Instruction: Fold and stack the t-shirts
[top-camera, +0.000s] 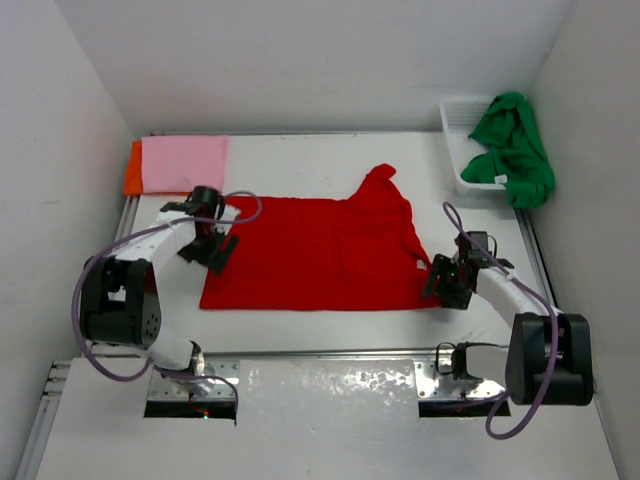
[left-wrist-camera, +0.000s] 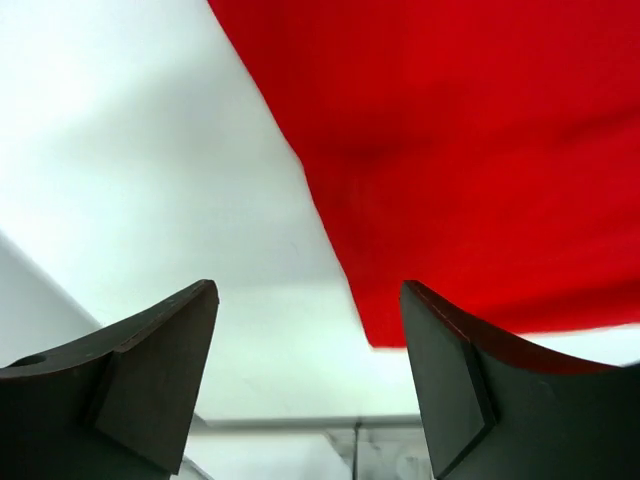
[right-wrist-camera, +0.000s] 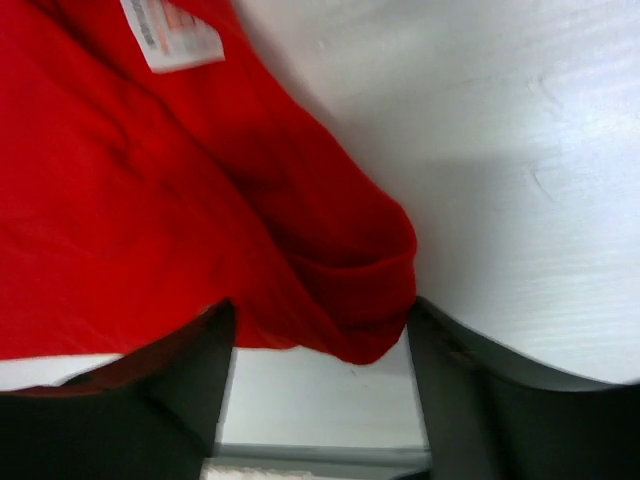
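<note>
The red t-shirt (top-camera: 320, 250) lies spread flat in the middle of the table. My left gripper (top-camera: 213, 247) is open over its left edge; in the left wrist view the red cloth's corner (left-wrist-camera: 470, 160) lies between and beyond the fingers. My right gripper (top-camera: 447, 281) is open at the shirt's right near corner; a bunched red fold (right-wrist-camera: 350, 290) sits between its fingers, not clamped. The pink t-shirt (top-camera: 185, 163) lies folded on the orange t-shirt (top-camera: 132, 170) at the back left. The green t-shirt (top-camera: 515, 150) hangs crumpled over the basket.
A white mesh basket (top-camera: 458, 135) stands at the back right, next to the right wall. White walls close in the table on the left, back and right. A white label (right-wrist-camera: 172, 35) shows on the red cloth.
</note>
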